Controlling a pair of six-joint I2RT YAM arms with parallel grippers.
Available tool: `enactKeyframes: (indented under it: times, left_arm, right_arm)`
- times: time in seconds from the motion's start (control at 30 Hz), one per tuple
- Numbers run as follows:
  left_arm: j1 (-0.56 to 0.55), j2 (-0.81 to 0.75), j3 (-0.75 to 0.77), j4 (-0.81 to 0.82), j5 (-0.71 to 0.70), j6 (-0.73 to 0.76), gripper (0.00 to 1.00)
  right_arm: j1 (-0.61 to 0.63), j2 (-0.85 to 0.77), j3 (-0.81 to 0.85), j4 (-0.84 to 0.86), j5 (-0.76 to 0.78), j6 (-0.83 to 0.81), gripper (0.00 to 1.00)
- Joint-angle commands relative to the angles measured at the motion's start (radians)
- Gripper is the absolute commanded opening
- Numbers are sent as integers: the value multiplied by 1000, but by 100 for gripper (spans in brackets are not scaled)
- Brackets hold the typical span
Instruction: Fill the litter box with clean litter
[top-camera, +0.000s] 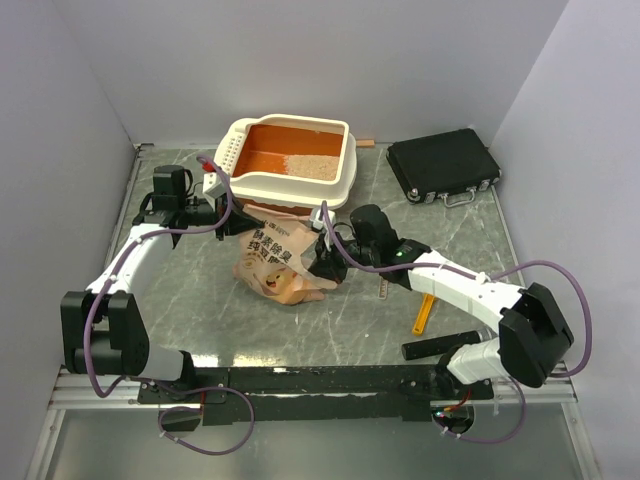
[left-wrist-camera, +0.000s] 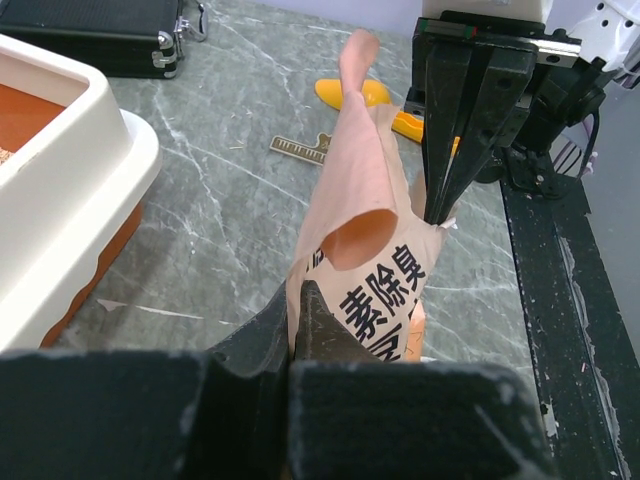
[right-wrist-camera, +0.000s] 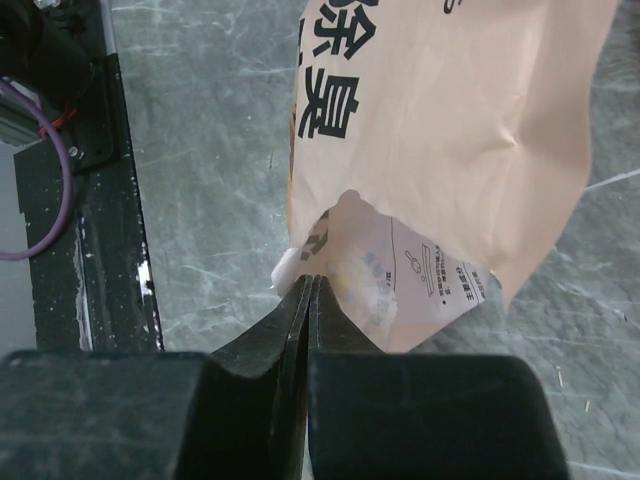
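The litter box (top-camera: 238, 133), orange with a cream rim, stands at the back centre; a patch of beige litter (top-camera: 312, 167) lies in its right part. Its rim shows in the left wrist view (left-wrist-camera: 90, 190). The tan paper litter bag (top-camera: 280, 262) with dark print hangs between both grippers in front of the box. My left gripper (top-camera: 226, 213) is shut on the bag's edge (left-wrist-camera: 355, 290). My right gripper (top-camera: 322, 255) is shut on the bag's other corner (right-wrist-camera: 440, 150); it shows in the left wrist view (left-wrist-camera: 437, 210).
A black flat case (top-camera: 443, 165) lies at the back right. An orange-yellow scoop (top-camera: 424, 314) lies on the table by the right arm, also in the left wrist view (left-wrist-camera: 370, 97). A small ruler-like piece (left-wrist-camera: 300, 148) lies near it.
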Motion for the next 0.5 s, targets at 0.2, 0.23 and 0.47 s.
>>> enactKeyframes:
  times: [0.2, 0.23, 0.47]
  left_arm:
    - [1, -67, 62, 48, 157, 42, 1]
    - [1, -70, 62, 50, 160, 43, 1]
    - [3, -83, 56, 65, 168, 29, 1]
  right_arm:
    - [88, 71, 91, 72, 44, 31, 0]
    - [91, 81, 105, 70, 71, 42, 0]
    - [102, 156, 122, 75, 269, 90, 0]
